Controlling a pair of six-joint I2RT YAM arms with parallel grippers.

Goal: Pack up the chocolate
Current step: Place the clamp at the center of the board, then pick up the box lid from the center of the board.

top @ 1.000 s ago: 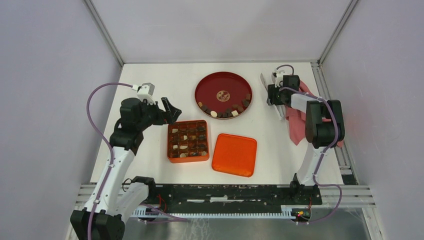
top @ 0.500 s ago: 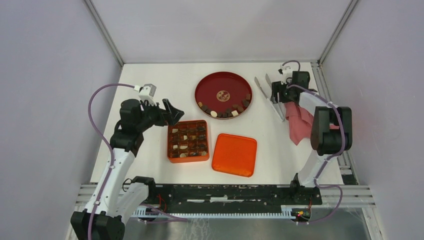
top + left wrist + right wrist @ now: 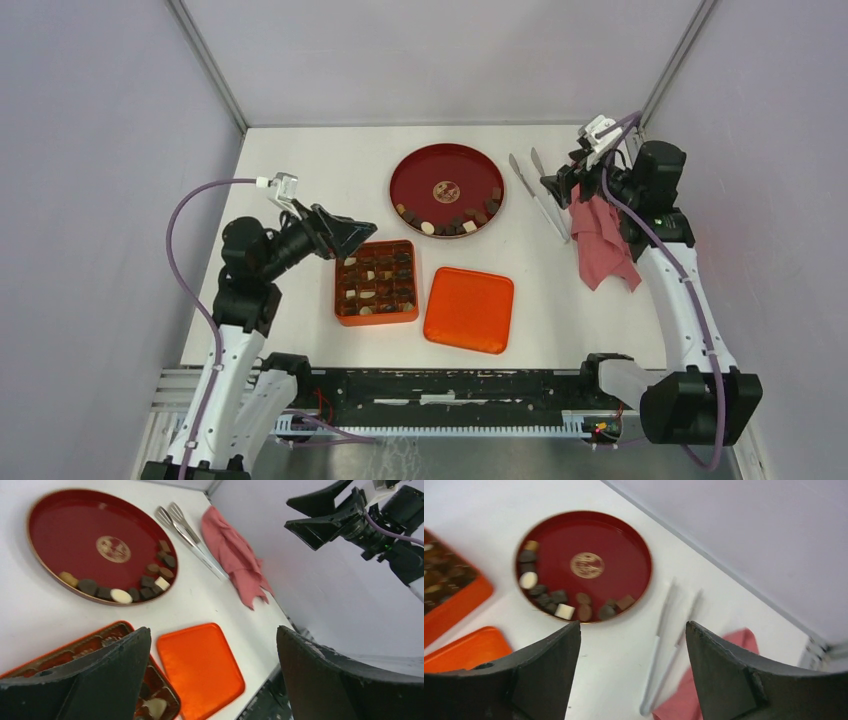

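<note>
- Chocolate [image 3: 447,222] lies in a curved row along the near rim of the red plate [image 3: 420,170], mostly dark pieces with a few cream ones. More pieces sit in the compartments of the orange box [image 3: 376,318].
- Only the top view shows the whole box grid. It also shows the orange lid [image 3: 469,309] lying flat just right of the box.
- The left gripper [image 3: 362,236] hangs over the far left corner of the box, jaws spread wide and holding nothing.
- In the left wrist view the left gripper [image 3: 212,632] frames the lid [image 3: 200,665] between its dark fingers [image 3: 100,675]. Part of the box [image 3: 65,650] shows, with one cream piece inside it.
- That view alone shows the plate pieces [image 3: 120,594] sharply: round and blocky shapes.
- It also catches the right gripper [image 3: 320,520] raised in the air above the table's right edge.
- The right gripper [image 3: 560,178] is parted with nothing between its jaws, above the tongs [image 3: 540,197] and the pink cloth [image 3: 603,240].
- The right wrist view is blurred. Its gripper [image 3: 632,627] looks down on the plate [image 3: 624,545], the chocolate [image 3: 559,600], the tongs [image 3: 664,645] and an edge of cloth [image 3: 741,636].
- The tongs lie on the white table [image 3: 300,170] between plate and cloth, touching neither that I can tell.
</note>
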